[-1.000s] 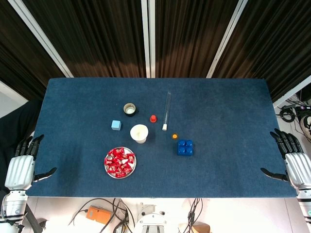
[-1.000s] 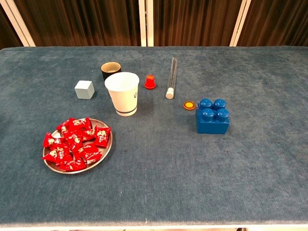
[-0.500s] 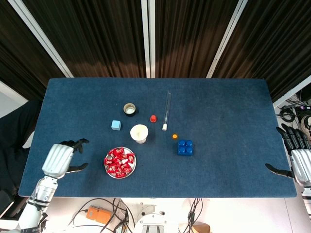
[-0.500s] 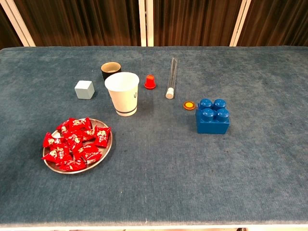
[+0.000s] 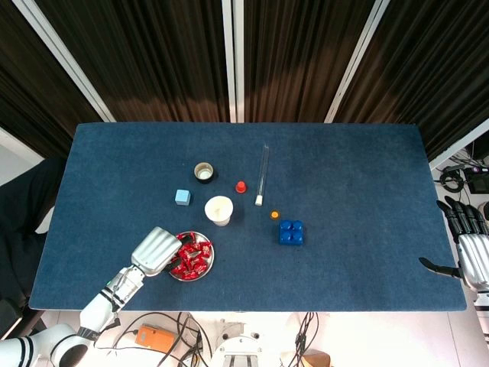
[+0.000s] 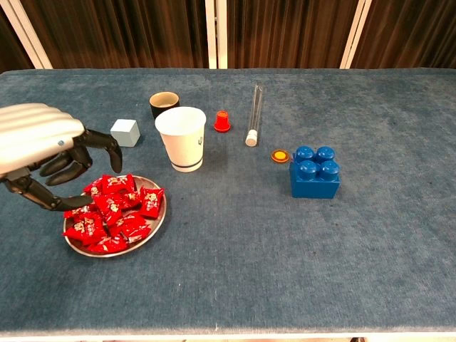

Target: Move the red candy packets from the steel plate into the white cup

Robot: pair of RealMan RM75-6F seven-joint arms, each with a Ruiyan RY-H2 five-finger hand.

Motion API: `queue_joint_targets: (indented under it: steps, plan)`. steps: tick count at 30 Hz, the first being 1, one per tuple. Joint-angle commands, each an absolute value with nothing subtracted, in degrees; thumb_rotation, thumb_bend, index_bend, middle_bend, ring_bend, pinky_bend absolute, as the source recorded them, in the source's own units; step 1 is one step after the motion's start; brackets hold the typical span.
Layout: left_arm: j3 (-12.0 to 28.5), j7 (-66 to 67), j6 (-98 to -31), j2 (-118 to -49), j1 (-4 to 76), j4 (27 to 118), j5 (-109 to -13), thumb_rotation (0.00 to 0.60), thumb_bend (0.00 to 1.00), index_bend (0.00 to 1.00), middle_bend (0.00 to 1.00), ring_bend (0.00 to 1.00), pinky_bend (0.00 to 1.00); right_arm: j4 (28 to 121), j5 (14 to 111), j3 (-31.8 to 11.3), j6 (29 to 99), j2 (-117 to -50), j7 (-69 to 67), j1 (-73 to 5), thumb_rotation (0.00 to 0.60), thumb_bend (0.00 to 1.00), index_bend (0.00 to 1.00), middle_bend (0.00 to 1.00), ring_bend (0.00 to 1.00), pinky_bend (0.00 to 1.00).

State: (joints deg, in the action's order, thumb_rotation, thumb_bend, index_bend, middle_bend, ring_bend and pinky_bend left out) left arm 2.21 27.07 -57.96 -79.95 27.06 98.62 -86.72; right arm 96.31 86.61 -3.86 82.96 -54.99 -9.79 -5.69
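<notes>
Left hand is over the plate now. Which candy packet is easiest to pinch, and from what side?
Probably the packet at the heap's right edge, nearest the white cup. It lies flat with its outer edge exposed on the steel plate. Bring the left hand down from above and pinch across that free edge.

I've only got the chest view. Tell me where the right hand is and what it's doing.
Observer: The head view shows the right hand at the table's right edge, fingers apart, holding nothing.
Operator: Give me the left hand's position from above.
Observer: The left hand covers the left rim of the steel plate, fingers reaching over the nearest red candy packets.
Operator: Look down into the white cup.
Observer: Nothing red shows inside the white cup from above.
</notes>
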Motion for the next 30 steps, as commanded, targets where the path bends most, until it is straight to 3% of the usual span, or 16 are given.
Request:
queue_joint_targets:
  steps: [1, 16, 26, 30]
  plan:
    - [2.0, 29.2, -55.7, -80.6, 28.4, 98.1, -84.5, 0.6, 0.24, 0.38, 0.84, 0.77, 0.79, 96.1, 86.4, -3.9, 82.6, -55.2, -9.8, -5.8, 0.6, 0.16, 0.0, 0.06, 0.0, 0.09]
    - [1.2, 32.4, -52.2, -81.9, 31.2, 97.3, -77.4, 0.6, 0.23, 0.38, 0.84, 0.78, 0.79, 95.5, 84.9, -4.1, 81.1, -56.0, -9.5, -6.3, 0.6, 0.16, 0.0, 0.06, 0.0, 0.09]
    - [0.8, 30.3, -53.1, -83.4, 32.0, 95.4, -76.8, 0.6, 0.41, 0.57, 0.85, 0.78, 0.79, 95.5, 84.2, -4.4, 80.4, -56.1, -8.7, -6.7, 0.6, 0.16, 0.0, 0.06, 0.0, 0.09]
    - [1.6, 26.8, -55.3, -81.8, 31.6, 97.9, -78.2, 0.6, 0.42, 0.59, 0.85, 0.79, 0.79, 95.6, 84.3, -4.4, 80.7, -56.0, -8.8, -6.6, 0.6, 0.16, 0.0, 0.06, 0.0, 0.09]
